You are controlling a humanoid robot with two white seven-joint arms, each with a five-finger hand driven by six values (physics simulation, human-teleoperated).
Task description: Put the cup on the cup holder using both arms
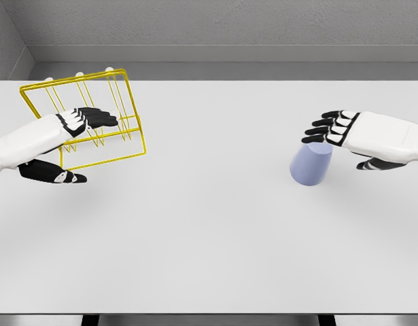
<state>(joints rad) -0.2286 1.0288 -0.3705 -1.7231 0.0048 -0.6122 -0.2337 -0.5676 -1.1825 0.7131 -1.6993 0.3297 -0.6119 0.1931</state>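
A white table (pixel 209 231) fills nearly the whole frame, with a grey wall (pixel 215 24) across the top edge behind it. In the upper left of the frame stands the yellow wire cup holder (pixel 134 115), a square-framed rack tilted back, with thin upright prongs rising from its base and white tips showing along its top rail. The left hand (pixel 73 136) reaches in from the left edge at the rack: its black fingers (pixel 100 117) stretch out flat across the wire prongs, while the thumb (pixel 56 173) lies low and apart in front of the frame, so the hand is spread wide open; whether the fingers actually touch the wires cannot be told. On the right side of the frame the right hand (pixel 351 136) comes in from the right edge, its fingers (pixel 324 129) extended toward the left and lying just over the top of the cup, the thumb (pixel 375 164) hanging loose below; it too is open and grips nothing. The pale lilac-blue cup (pixel 310 166) sits on the table at right of centre, slightly tilted, well apart from the rack.
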